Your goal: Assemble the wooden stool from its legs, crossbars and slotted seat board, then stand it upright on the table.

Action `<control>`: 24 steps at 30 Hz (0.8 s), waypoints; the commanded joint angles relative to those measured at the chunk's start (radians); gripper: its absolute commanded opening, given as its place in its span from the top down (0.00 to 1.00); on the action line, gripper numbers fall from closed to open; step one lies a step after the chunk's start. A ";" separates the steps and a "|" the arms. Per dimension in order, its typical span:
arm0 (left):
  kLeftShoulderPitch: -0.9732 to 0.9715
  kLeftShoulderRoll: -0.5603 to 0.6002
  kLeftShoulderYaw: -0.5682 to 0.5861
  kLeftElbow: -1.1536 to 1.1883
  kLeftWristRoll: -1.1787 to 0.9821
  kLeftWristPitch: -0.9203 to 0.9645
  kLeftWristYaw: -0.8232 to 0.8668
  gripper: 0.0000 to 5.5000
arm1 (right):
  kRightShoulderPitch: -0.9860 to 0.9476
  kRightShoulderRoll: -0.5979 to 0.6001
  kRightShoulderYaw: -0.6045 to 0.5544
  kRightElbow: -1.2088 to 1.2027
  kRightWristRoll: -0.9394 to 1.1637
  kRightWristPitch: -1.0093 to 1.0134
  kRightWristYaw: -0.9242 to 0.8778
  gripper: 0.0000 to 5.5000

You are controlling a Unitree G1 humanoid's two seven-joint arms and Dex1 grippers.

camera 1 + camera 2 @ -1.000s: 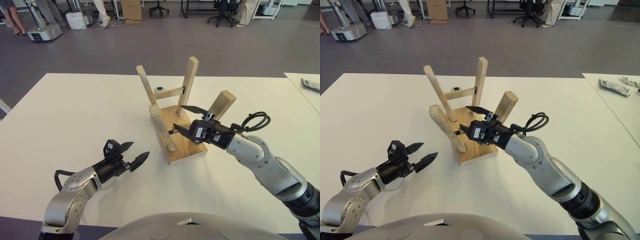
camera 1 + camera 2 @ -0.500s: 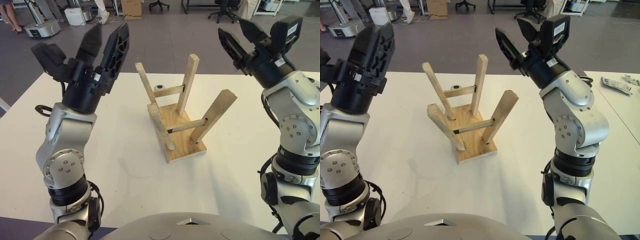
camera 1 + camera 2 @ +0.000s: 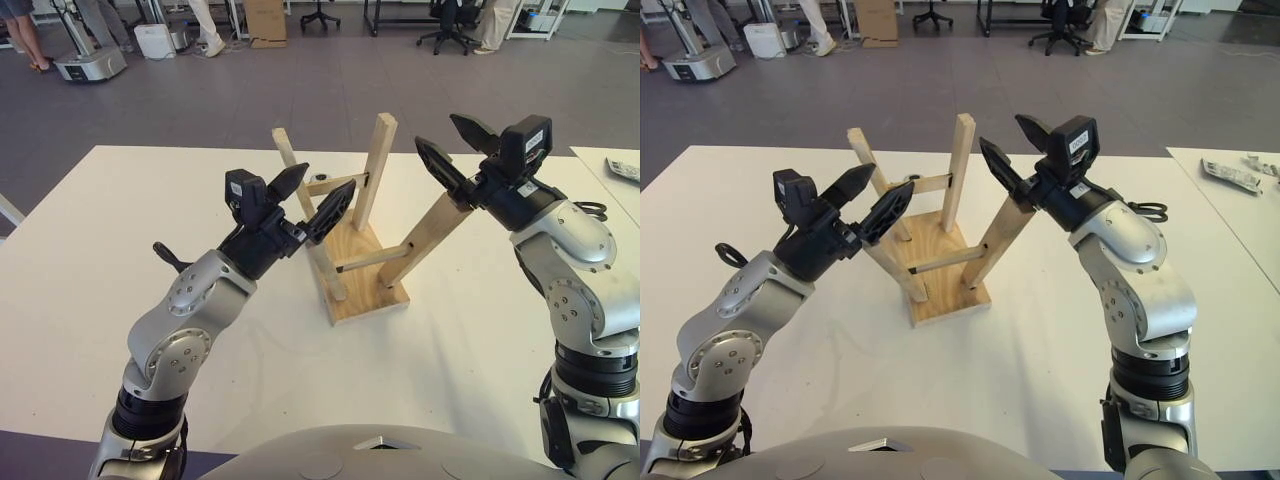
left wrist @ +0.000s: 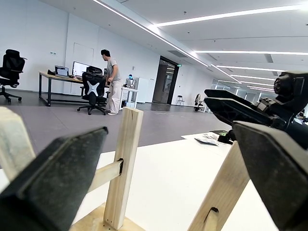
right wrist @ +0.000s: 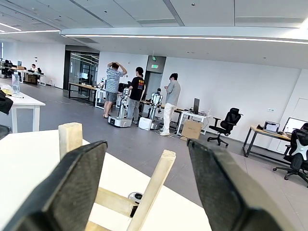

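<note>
Left gripper (image 3: 322,182), fingers spread wide and empty, hovered with the upturned stool (image 3: 352,238) just beside it at three o'clock. Right gripper (image 3: 438,132), only part open and empty, hung near the top of the stool's three o'clock leg. One seat board (image 3: 368,292) lay flat on the table (image 3: 120,230), carrying four legs (image 3: 377,165) and two crossbars (image 3: 372,260).

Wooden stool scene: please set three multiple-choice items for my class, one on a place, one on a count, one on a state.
1. Where does the seat board rest? A on the table; B on the floor; C in a tool.
2. How many legs point upward? A two; B three; C four.
3. How is the right tool? A shut on a leg; B open, holding nothing; C shut on a crossbar.
Key: 1 A, the board lies flat on the white table; 2 C, four legs rise from the board; 3 B, it is part open, gripping nothing.
</note>
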 commanded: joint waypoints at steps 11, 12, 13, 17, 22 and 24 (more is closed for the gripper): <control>-0.379 0.191 0.440 -0.034 -0.570 0.034 0.172 0.14 | -0.207 -0.009 -0.168 0.080 0.325 0.190 0.019 0.43; -0.384 0.189 0.466 -0.025 -0.611 0.018 0.192 0.14 | -0.211 -0.014 -0.197 0.079 0.388 0.216 0.016 0.43; -0.362 0.194 0.489 -0.020 -0.629 0.014 0.199 0.14 | -0.208 -0.025 -0.215 0.080 0.434 0.237 0.022 0.43; -0.090 0.152 0.532 0.009 -0.508 0.010 0.156 0.14 | -0.052 -0.174 -0.290 0.032 0.658 0.384 0.154 0.43; 0.042 0.096 0.513 0.049 -0.369 -0.029 0.076 0.14 | 0.082 -0.285 -0.205 0.030 0.539 0.365 0.260 0.43; 0.047 0.081 0.509 0.059 -0.351 -0.036 0.056 0.14 | 0.105 -0.307 -0.157 0.037 0.456 0.324 0.280 0.43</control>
